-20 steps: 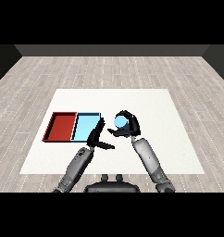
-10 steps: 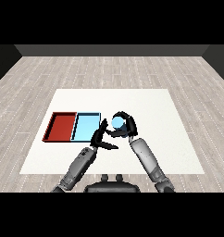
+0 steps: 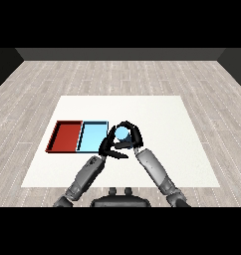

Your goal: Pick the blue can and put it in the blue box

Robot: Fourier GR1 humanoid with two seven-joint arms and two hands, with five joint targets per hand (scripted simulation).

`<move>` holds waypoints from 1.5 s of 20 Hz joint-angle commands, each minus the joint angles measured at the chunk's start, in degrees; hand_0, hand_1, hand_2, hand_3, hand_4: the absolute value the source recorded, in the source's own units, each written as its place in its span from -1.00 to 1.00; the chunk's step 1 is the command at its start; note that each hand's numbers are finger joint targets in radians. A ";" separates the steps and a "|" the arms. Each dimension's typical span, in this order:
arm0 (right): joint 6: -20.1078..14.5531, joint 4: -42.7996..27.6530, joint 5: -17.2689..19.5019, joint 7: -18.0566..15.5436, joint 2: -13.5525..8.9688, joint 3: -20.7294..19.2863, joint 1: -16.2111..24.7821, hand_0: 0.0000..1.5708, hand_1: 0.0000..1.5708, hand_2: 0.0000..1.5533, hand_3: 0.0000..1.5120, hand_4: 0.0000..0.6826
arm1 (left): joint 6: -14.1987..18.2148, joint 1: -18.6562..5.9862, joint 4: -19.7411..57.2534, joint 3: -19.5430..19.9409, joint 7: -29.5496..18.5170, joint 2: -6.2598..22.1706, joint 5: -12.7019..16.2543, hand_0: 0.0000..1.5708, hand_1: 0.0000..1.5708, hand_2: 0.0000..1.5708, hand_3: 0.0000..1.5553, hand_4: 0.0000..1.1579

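Note:
The blue can (image 3: 122, 133) is a small light blue cylinder held above the table just right of the light blue tray (image 3: 92, 137). My right hand (image 3: 133, 135) is curled round the can, with its fingers arching over the can's top. My left hand (image 3: 108, 145) sits right beside it, low and to the left, with its thumb stretched out straight below the can and its fingers reaching up toward the can. The can's lower part is hidden behind the hands.
A red tray (image 3: 66, 136) lies left of the light blue tray, sharing a wall with it. Both trays hold nothing. The white table (image 3: 157, 114) spreads wide to the right and behind the hands, and a wood floor surrounds it.
My right hand has carried the can leftward, closer to the light blue tray. My left hand has drawn in beside it, so both hands now meet around the can.

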 commanded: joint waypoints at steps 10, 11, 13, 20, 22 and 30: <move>-2.51 -7.42 -4.94 -0.57 0.01 4.00 6.49 0.84 0.84 0.87 0.84 0.76 | 4.06 -5.50 6.49 -7.90 -7.11 0.00 9.51 -1.00 -1.00 -1.00 -1.00 -1.00; -6.07 -0.41 -7.65 -3.67 0.01 6.18 2.13 0.86 0.86 0.87 0.83 0.75 | 5.86 -0.70 -0.24 -9.20 -3.54 0.00 5.86 -1.00 -1.00 -1.00 -1.00 -1.00; -7.37 3.09 -13.07 -4.99 0.01 6.44 -3.10 0.87 0.87 0.87 0.83 0.76 | 7.25 -9.45 7.81 -8.03 -2.78 0.00 9.81 -1.00 -1.00 -1.00 -1.00 -0.36; -6.00 0.59 -16.09 -8.49 0.00 6.22 1.31 0.87 0.87 0.88 0.84 0.78 | 16.36 -9.67 6.33 -10.70 -0.99 0.01 14.72 -0.45 -0.45 -0.21 -0.36 -0.01; -2.04 -0.41 -16.33 -9.43 -0.01 3.77 1.95 0.85 0.85 0.86 0.83 0.80 | 10.99 -7.88 5.43 -8.62 -4.45 0.01 18.75 0.83 0.83 0.79 0.56 0.08; -12.12 -1.08 -20.77 -9.35 -0.01 11.75 -0.26 0.82 0.82 0.86 0.84 0.78 | 13.89 -6.34 7.80 -14.52 -13.62 0.02 22.19 1.00 1.00 1.00 0.94 0.72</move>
